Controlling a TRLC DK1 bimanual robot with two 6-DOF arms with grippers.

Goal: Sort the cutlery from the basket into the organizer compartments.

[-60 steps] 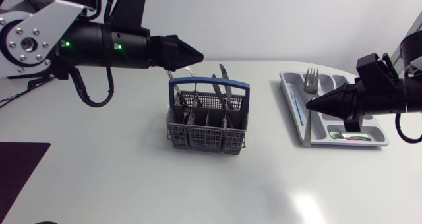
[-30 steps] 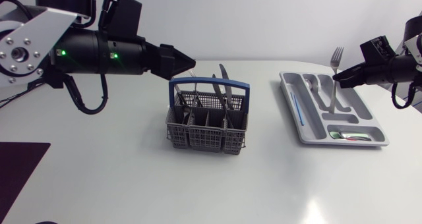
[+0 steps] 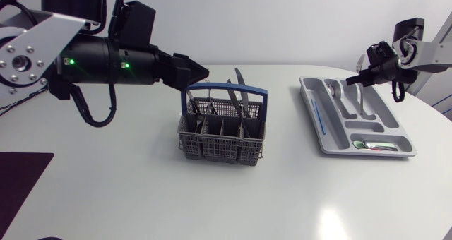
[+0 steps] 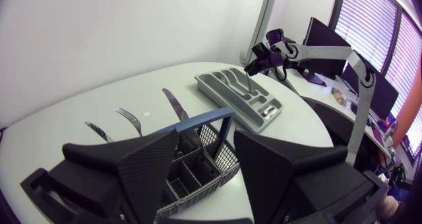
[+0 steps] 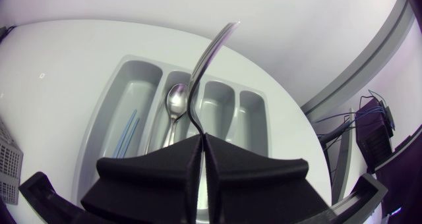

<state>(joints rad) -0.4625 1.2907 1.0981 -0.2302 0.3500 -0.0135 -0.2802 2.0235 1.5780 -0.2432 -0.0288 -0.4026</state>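
- The white table (image 3: 141, 198) fills the lower frame in the head view.
- The left gripper (image 3: 201, 72) reaches in from the upper left, jaws spread wide and empty. A second ago its tip sat higher; it has dipped toward the basket handle.
- The grey cutlery basket (image 3: 222, 130) sits at centre with a blue handle, knives and forks standing in it.
- The organizer (image 3: 321, 127) lies at right centre.
- The right gripper (image 3: 351, 80) is above the organizer's far end, jaws pinched narrow on the fork (image 5: 204, 72). A second ago this arm hung higher; it has since moved down and across toward the tray's far end.
- The fork juts ahead of the fingers over the long compartments (whether it touches the tray I cannot tell). It is probably light, stiff and slick, so a grip mid-handle looks safest.
- A spoon (image 5: 175, 99) lies in one long compartment.
- A thin blue piece (image 5: 130, 128) lies in the outermost compartment.
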